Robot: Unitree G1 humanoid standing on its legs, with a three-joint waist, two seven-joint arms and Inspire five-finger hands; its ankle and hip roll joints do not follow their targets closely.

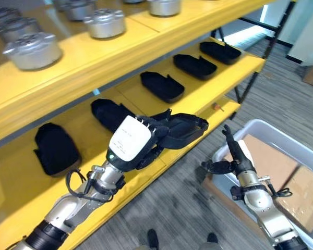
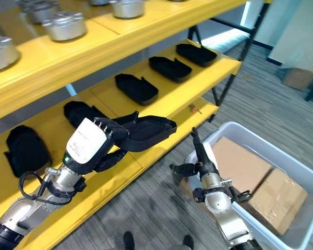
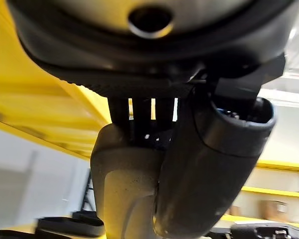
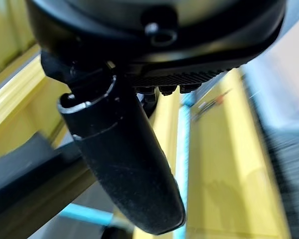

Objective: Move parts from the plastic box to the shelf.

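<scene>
Carrying a black part, the left hand holds it out level in front of the middle shelf, fingers curled over its near end. The part hangs off the shelf's front edge, in front of the row of parts already laid there; my guess is it is being lined up for that shelf.

Black parts sit in a spaced row along the shelf, which suggests each gets its own slot. Silver metal pieces stand on the shelf above.

The right hand hovers at the near rim of the grey plastic box, fingers straight and close together, thumb stuck out sideways, holding nothing. It probably waits by the box for the next pick.

Inside the box I make out cardboard boxes; whether any black parts remain there I cannot tell. How the left thumb sits under the part is hidden. The wrist views are mostly blocked by the hands' own bulk.
</scene>
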